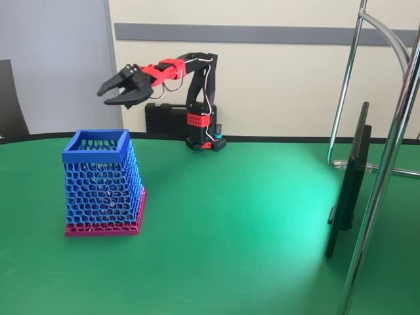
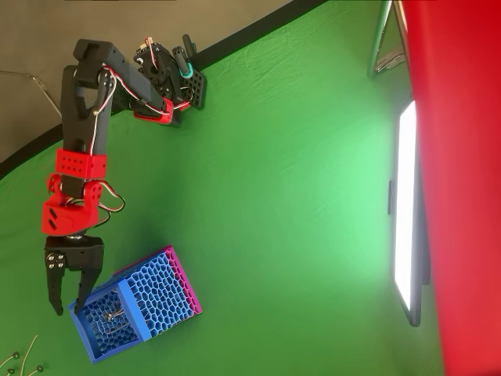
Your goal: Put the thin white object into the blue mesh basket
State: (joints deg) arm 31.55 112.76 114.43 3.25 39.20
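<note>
Nearest the fixed camera stands the blue mesh basket point(image 1: 104, 187), upright on its magenta base point(image 1: 105, 228) on the green table point(image 1: 262, 230), solid square rim up. That open mouth facing the ceiling is why I approach from above rather than from the side.

My gripper point(image 1: 113, 94) hangs in the air above and a little behind the rim, arm stretched out from its base point(image 1: 203, 141) at the far edge of the table. The fingers are spread apart, and I see nothing between them. In the wrist view, my gripper point(image 2: 69, 301) sits right at the edge of the basket's mouth point(image 2: 109, 317), one fingertip overlapping the rim, the other just outside it.

Looking down through that mouth, I can make out some thin pale strips lying on the bottom inside the basket point(image 2: 113, 316); I judge these to be thin white objects already dropped in, though the mesh makes them hard to tell apart. More thin white strips with dark tips point(image 2: 19, 362) lie on the table at the lower left of the wrist view, near the basket but apart from it, so they are within my reach.

With the fingers apart and empty beside the rim, I judge a drop is done, and the strips on the table would be next.
</note>
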